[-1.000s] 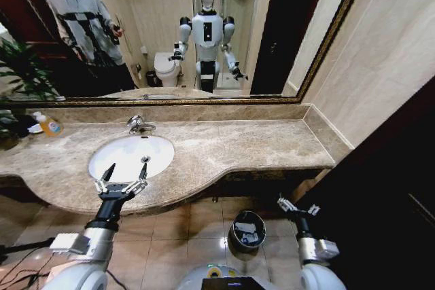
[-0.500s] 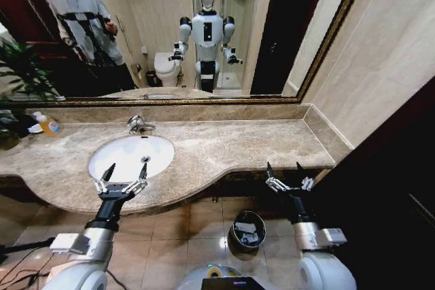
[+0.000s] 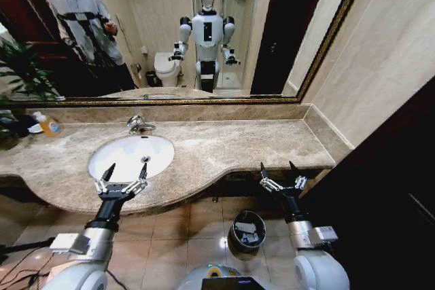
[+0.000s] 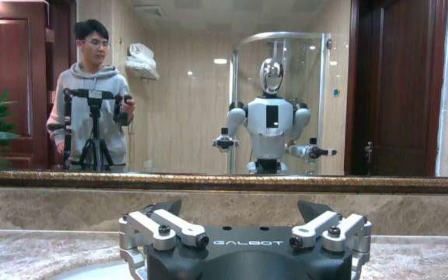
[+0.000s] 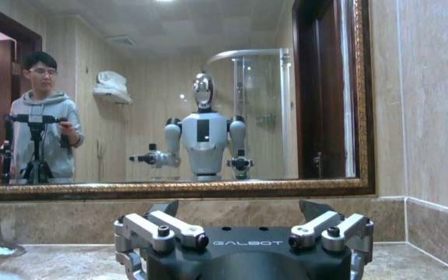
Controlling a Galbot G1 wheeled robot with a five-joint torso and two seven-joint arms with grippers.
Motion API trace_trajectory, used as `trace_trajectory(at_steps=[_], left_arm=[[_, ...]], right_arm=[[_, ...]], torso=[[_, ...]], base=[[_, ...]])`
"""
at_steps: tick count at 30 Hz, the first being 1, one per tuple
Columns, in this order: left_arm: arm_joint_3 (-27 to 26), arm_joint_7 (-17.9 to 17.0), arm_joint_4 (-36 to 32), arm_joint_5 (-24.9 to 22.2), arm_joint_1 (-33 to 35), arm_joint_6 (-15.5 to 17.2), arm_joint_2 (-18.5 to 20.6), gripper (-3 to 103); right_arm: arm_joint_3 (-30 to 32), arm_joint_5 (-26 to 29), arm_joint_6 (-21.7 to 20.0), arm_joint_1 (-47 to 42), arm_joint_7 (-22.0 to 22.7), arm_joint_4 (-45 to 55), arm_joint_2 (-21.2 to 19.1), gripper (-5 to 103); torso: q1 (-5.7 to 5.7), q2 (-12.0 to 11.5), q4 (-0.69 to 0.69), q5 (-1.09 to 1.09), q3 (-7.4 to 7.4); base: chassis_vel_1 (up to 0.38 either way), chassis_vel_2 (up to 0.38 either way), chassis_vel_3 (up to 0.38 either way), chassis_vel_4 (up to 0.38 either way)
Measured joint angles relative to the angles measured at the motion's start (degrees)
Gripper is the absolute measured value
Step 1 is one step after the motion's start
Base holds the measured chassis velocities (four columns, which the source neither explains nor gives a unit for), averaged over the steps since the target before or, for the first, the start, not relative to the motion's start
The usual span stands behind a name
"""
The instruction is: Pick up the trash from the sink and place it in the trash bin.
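Two grippers stand raised before a beige marble counter (image 3: 224, 144). Left gripper (image 3: 121, 176): poised at the counter's front edge, just in front of the sink (image 3: 130, 157), fingers spread wide, nothing between them. Right gripper (image 3: 279, 175): raised near the counter's front edge, well to the right of the basin and a little right of the trash bin (image 3: 247, 230), fingers likewise spread wide and empty.

Sink: a white oval basin set into the marble, with a chrome faucet (image 3: 139, 125) at its back rim; no loose items can be made out in the bowl from the head view. Trash bin: a small round dark bin with a shiny rim, standing on the tiled floor (image 3: 204, 225) beneath the counter's overhang, between the two arms; pale items lie inside, too small to identify.

Yellow-orange bottle (image 3: 47, 125) with a white cap: on the counter's far left, beside a green plant (image 3: 20, 73). A gold-framed wall mirror (image 3: 204, 32) runs along the back of the counter.

Wrist views: each shows its own gripper body from behind, left gripper (image 4: 247, 219) and right gripper (image 5: 244, 219), both with fingers spread apart. The word "GALBOT" is printed in white on each dark housing. No other writing is legible.
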Motion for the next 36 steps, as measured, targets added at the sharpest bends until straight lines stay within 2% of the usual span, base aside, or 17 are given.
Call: trace_trajectory(at_steps=[36], left_arm=[[0.0,0.0,0.0,0.0,0.0,0.0,0.0,100]], right_arm=[[0.0,-0.8,-0.3,0.0,0.1,-0.3,0.1,100]], torso=[[0.00,0.0,0.00,0.01,0.00]], base=[[0.000,0.000,0.000,0.000]])
